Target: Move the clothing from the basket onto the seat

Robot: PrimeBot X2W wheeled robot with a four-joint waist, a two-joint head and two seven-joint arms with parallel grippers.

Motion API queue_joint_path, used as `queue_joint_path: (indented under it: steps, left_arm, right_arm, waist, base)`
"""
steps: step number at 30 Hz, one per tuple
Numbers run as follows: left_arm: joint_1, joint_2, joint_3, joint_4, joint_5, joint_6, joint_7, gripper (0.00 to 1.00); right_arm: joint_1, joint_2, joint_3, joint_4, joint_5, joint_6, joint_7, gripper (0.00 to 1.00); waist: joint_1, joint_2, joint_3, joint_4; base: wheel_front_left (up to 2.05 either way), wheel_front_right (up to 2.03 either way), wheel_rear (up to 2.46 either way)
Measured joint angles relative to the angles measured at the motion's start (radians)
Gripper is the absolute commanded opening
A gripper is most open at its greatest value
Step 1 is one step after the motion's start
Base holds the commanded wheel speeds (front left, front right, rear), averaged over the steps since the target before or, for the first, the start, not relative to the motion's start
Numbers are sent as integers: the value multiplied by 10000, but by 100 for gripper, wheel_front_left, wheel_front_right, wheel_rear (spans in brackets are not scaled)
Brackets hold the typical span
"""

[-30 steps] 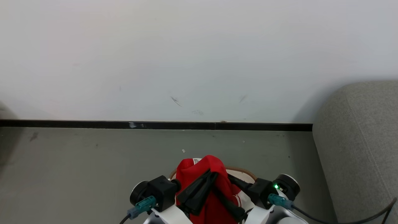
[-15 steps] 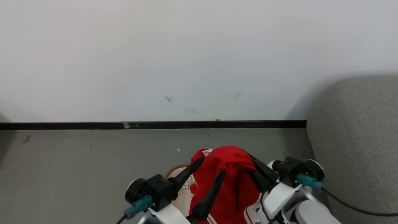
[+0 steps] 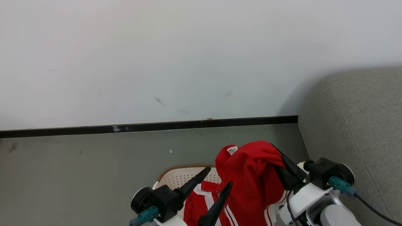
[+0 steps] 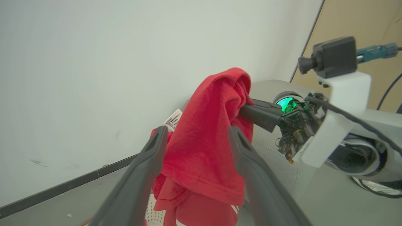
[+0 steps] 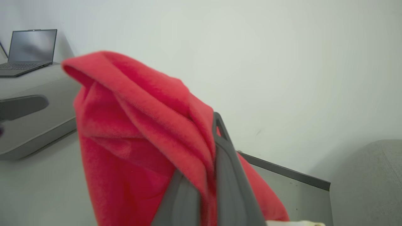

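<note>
Clothing (image 3: pixel 251 179) pinched in R tool (image 3: pixel 278 154), L tool (image 3: pixel 220 176) open beside.

Red clothing (image 3: pixel 251 175) (white stripes); perhaps cream basket (image 3: pixel 182 179)

No wording could be read anywhere. One printed item was a small white tag (image 4: pixel 173 120) sewn to the red clothing (image 4: pixel 201 147), near the top of the lifted fold. In the left wrist view it carried several short lines of tiny dark print, too small to make out. In the head view the same tag showed only faint grey marks.
</note>
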Motion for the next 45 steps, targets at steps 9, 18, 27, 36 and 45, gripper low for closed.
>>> queue_joint_path:
  steps: [9, 18, 27, 36, 45]
  left_arm:
    - [2, 61, -92, 267, -33, -88, -272, 100]
    - [2, 173, -104, 537, -38, -173, -454, 100]
    - [1, 174, -188, 635, -46, -176, -623, 100]
    - [1, 188, -171, 681, -46, -176, -757, 100]
    - [1, 280, -163, 671, 19, -163, -757, 100]
  right_arm:
    - [696, -33, -596, -412, -274, 0, 0, 0]
    - [1078, -63, -1003, -759, -418, 0, 0, 0]
    - [1277, -65, -1091, -1099, -489, 0, 0, 0]
    - [1366, -67, -1254, -1193, -320, 0, 0, 0]
    - [677, -324, -2111, -1147, 372, 0, 0, 0]
  waist:
    - [0, 0, 55, -523]
    - [-1, 0, 137, -1189]
    - [0, 0, 303, -1877]
    - [0, 0, 568, -2482]
    - [0, 1, 1070, -2837]
  base:
    - [0, 0, 0]
    - [0, 0, 0]
    - [0, 0, 0]
    - [0, 0, 0]
    - [0, 0, 0]
